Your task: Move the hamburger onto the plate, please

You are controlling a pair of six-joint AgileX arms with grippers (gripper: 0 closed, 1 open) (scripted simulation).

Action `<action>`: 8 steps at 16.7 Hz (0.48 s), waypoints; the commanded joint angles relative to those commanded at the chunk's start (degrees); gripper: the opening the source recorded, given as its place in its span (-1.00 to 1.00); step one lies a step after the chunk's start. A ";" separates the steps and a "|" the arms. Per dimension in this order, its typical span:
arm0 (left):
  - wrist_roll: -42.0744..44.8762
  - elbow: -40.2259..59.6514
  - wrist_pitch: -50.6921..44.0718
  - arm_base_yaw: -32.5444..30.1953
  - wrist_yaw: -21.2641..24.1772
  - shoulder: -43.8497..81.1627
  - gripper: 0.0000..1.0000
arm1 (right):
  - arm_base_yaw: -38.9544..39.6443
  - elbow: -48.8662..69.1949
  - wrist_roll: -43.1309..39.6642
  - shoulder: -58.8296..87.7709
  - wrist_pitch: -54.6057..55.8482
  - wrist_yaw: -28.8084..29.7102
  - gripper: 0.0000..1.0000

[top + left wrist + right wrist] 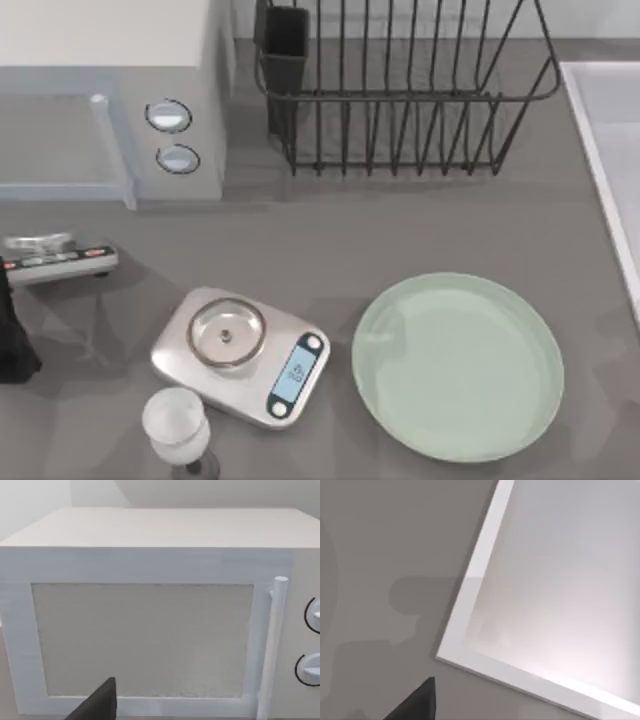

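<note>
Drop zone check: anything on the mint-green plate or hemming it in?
Nothing visible lies on the large round pale mint-green plate. The steel kitchen scale sits just left of it, apart from the rim; the black wire dish rack stands behind, clear. Approach from above looks open.

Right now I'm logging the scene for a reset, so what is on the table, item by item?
plate: one, pale mint green, front right, nothing on it
steel scale: one, silver, left of the plate
glass: one, clear, front of the scale
second scale: one, grey, left edge
microwave: one, white, back left, door shut
dish rack: one, black wire, back centre
tray: one, white, right edge
left arm: dark, left edge
</note>
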 joint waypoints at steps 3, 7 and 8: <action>0.00 0.00 0.00 0.00 0.00 0.00 1.00 | -0.59 7.61 -10.76 15.75 -10.92 0.05 1.00; 0.00 0.00 0.00 0.00 0.00 0.00 1.00 | -1.27 16.66 -23.00 31.67 -23.10 0.04 1.00; 0.00 0.00 0.00 0.00 0.00 0.00 1.00 | -1.41 18.57 -25.45 34.79 -25.46 0.02 1.00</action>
